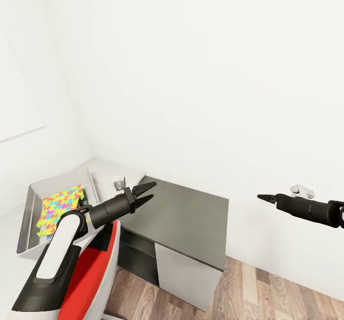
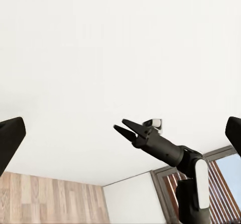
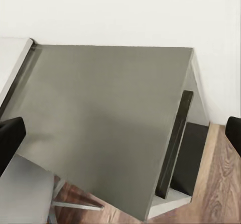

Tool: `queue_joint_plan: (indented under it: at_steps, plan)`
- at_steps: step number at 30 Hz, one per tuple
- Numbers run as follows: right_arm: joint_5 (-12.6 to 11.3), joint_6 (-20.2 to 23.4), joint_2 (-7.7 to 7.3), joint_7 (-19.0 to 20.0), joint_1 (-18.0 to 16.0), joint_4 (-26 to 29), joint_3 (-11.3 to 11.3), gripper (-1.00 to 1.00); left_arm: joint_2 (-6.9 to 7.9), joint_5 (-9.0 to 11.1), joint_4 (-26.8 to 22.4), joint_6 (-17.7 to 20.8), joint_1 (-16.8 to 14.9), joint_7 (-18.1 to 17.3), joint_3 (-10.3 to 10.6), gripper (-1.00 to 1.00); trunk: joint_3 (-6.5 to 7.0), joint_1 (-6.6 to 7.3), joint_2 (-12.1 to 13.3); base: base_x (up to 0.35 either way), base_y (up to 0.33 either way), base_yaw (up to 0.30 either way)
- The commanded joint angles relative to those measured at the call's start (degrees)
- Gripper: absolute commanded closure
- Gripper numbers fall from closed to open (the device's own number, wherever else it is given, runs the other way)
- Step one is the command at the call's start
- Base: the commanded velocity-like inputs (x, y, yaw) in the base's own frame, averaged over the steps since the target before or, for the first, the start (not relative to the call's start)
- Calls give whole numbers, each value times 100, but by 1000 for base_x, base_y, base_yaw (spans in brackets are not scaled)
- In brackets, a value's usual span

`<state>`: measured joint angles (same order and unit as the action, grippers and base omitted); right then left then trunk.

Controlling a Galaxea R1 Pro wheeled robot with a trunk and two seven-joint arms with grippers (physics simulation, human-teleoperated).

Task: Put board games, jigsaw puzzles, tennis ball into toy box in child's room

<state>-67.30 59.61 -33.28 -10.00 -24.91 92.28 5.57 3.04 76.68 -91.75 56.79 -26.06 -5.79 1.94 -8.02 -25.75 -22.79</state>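
Nearest, the white-and-black left arm's jaws (image 1: 143, 194) stand apart and empty over the dark grey counter (image 1: 186, 219); the black right jaws (image 1: 262, 197) are wide apart too, holding nothing. Swinging left could clip the shallow light grey toy box (image 1: 36, 191), which holds a multicoloured jigsaw sheet (image 1: 59, 207), behind the left jaws.

You see bright, even, shadowless simulator light in every view. The white wall (image 1: 215, 71) is washed out almost featureless. The dark desk top (image 3: 105, 118) shows soft sheen. Edges look slightly soft, with mild compression blur.
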Motion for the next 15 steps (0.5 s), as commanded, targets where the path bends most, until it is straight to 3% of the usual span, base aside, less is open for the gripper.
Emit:
queue_joint_plan:
  at_steps: [1, 15]
  plan:
    - [-20, 22, 1, -60, -13, 3, -20, -100, 3, -57, -1, 8, -5, -57, 0, -100, -12, -4, -12, 0, 0, -285]
    - [190, 32, 1, -61, -37, -13, -97, -100, 4, -62, 7, 6, -5, -47, 7, -100, -12, -4, -12, 0, 0, -291]
